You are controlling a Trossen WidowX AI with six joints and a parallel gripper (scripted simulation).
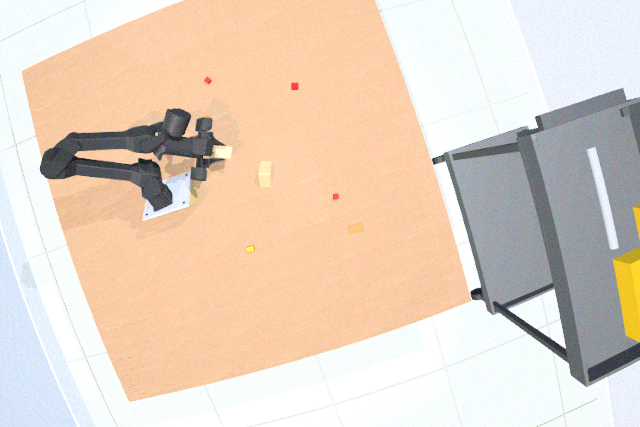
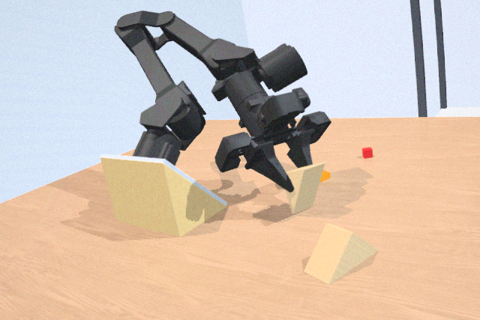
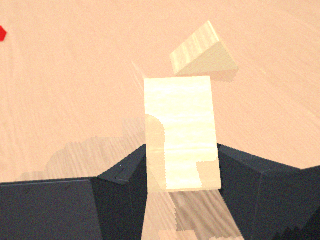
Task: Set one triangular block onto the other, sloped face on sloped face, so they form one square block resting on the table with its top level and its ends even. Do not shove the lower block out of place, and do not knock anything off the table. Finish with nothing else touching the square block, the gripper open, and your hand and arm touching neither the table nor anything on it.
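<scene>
My gripper point(image 1: 223, 152) point(image 2: 301, 177) point(image 3: 176, 148) is shut on one pale wooden triangular block point(image 1: 224, 154) point(image 2: 310, 186) point(image 3: 180, 110), with a finger at each end. The held block is tilted, with a narrow edge pointing down and a broad face turned toward the hand. It is low over the table; the size of any gap beneath it is hard to tell. The other triangular block point(image 1: 265, 174) point(image 2: 337, 254) point(image 3: 200, 52) rests on the table beyond it, its ridge up and a triangular end showing. The two blocks are apart.
Red cubes point(image 1: 207, 80) point(image 1: 294, 85) point(image 1: 335, 196), an orange piece point(image 1: 206, 117) point(image 2: 325, 176), a flat orange block point(image 1: 355, 228) and a yellow block point(image 1: 250, 249) lie on the table. The arm's wedge-shaped mount point(image 1: 178, 195) point(image 2: 143, 192) is behind the hand. A grey cart point(image 1: 501, 215) stands beyond the table edge.
</scene>
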